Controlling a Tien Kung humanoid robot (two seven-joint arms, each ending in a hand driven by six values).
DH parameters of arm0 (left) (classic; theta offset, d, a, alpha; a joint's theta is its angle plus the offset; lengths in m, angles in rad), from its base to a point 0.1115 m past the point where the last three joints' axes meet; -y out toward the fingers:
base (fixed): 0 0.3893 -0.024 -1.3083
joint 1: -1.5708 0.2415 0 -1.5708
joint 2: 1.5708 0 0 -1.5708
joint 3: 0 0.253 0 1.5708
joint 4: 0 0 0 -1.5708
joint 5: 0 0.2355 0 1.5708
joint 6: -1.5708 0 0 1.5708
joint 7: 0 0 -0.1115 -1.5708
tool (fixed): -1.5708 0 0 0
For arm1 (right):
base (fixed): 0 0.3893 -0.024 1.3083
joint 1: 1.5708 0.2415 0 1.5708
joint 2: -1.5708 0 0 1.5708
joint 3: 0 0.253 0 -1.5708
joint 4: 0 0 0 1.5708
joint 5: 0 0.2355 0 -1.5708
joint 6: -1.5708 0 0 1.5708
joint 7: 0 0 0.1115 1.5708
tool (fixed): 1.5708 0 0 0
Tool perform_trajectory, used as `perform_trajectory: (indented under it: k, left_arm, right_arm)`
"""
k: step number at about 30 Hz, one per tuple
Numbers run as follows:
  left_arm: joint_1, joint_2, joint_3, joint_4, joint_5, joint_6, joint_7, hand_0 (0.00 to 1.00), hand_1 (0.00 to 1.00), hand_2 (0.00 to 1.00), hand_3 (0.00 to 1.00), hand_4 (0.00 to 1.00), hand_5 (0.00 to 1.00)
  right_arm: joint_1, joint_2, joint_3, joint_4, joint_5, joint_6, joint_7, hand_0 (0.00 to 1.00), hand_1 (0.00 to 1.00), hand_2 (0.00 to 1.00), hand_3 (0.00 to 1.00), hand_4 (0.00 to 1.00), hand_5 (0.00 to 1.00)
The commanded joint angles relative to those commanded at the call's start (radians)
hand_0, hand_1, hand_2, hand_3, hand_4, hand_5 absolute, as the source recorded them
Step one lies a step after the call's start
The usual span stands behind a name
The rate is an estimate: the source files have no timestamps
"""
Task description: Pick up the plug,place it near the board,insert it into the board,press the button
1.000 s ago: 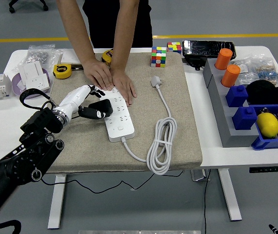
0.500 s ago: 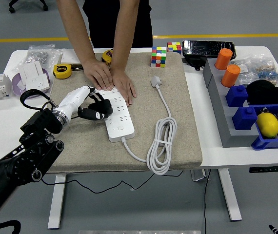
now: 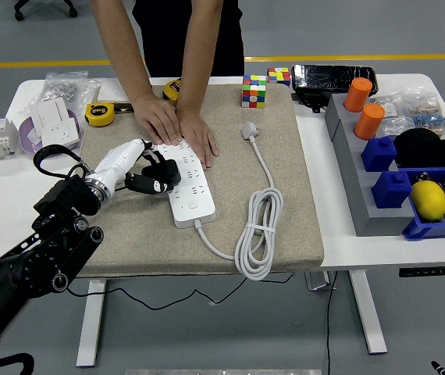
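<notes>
A: While the person's hands (image 3: 182, 125) pin the far end of the board (image 3: 186, 182) to the mat (image 3: 285, 195), where's the plug?

B: Black plug (image 3: 162, 173) is in the left hand (image 3: 133, 168), fingers clamped on it, right at the board's left edge, mid-length. Looks touching or just over the sockets; can't tell if the prongs are in.

A: Any change vs a sec ago?

B: Small. Plug has stayed over the board's edge; fingers have closed on it. Wrist rolled slightly too. Board itself hasn't shifted, person's hands same spot.

A: So pick-up's done, placing near the board done?

B: I'd say so. We're at the insert step, approx. halfway thru the task. Button still to press; I take it to be at the board's near end, by the cord, but too small to be sure.

A: Right hand?

B: Not in view.

A: Risk?

B: Prongs missing the holes, or a sideways shove skidding the board. Person's hold should stop that. White cord (image 3: 258, 234) and its own plug (image 3: 250, 130) lie clear to the right, no snag.
</notes>
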Motion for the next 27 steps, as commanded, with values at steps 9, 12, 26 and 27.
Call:
perform_trajectory:
  k: [9, 12, 26, 27]
  left_arm:
    - [-0.001, -0.001, 0.006, 0.001, 0.016, 0.016, 0.002, 0.654, 0.589, 0.398, 0.447, 0.819, 0.250]
    - [-0.004, -0.001, 0.005, 0.003, 0.021, 0.024, 0.001, 0.575, 0.518, 0.375, 0.410, 0.674, 0.189]
    - [-0.006, 0.002, 0.002, 0.008, 0.032, -0.004, 0.007, 0.463, 0.399, 0.303, 0.333, 0.589, 0.123]
    - [-0.006, 0.002, 0.001, 0.008, 0.034, -0.004, 0.006, 0.463, 0.399, 0.303, 0.333, 0.589, 0.123]
  right_arm:
    - [0.001, 0.000, 0.001, 0.000, 0.002, -0.001, 0.001, 0.893, 0.788, 0.760, 0.793, 0.998, 0.998]
    - [0.003, 0.000, 0.001, 0.000, 0.003, -0.001, 0.001, 0.892, 0.788, 0.760, 0.793, 0.998, 0.998]
    - [0.004, 0.001, 0.000, 0.000, 0.006, -0.001, 0.001, 0.893, 0.788, 0.760, 0.794, 0.998, 0.998]
    - [0.004, 0.001, 0.000, 0.000, 0.006, -0.001, 0.001, 0.893, 0.788, 0.760, 0.794, 0.998, 0.998]
